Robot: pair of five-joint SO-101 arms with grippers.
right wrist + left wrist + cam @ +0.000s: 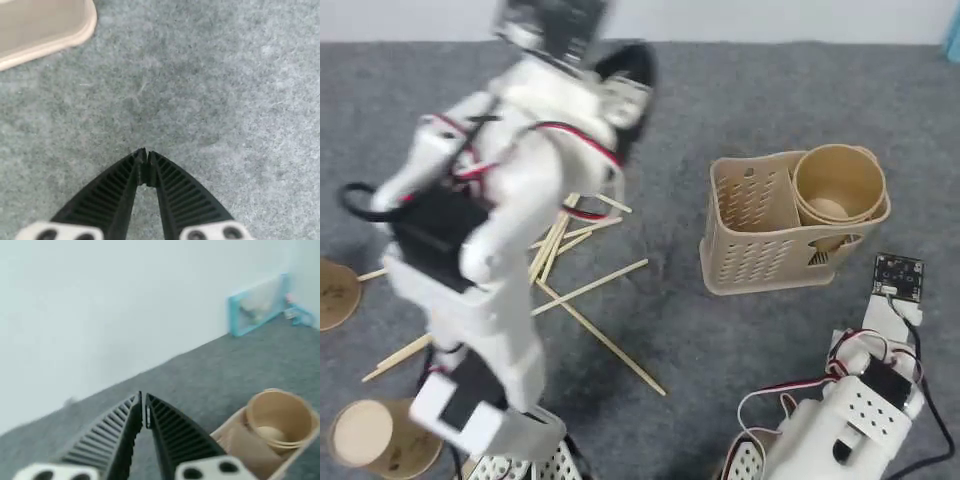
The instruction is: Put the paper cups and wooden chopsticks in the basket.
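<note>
Paper cups [375,440]: two loose on carpet [720,340], nested stack [838,185] in basket [760,250]

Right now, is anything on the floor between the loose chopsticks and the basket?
Nothing visible: bare carpet lies between the chopsticks and the basket. The left arm hangs over part of the pile.

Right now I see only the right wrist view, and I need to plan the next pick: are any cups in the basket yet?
Observer: Yes, stacked paper cups stand in one compartment of the basket.
Operator: Any cups outside it?
Observer: Two. A loose cup is at the near left corner, and a second cup is farther back at the left edge.
Operator: And the chopsticks?
Observer: The chopsticks lie scattered on the grey surface, left of the basket.
</note>
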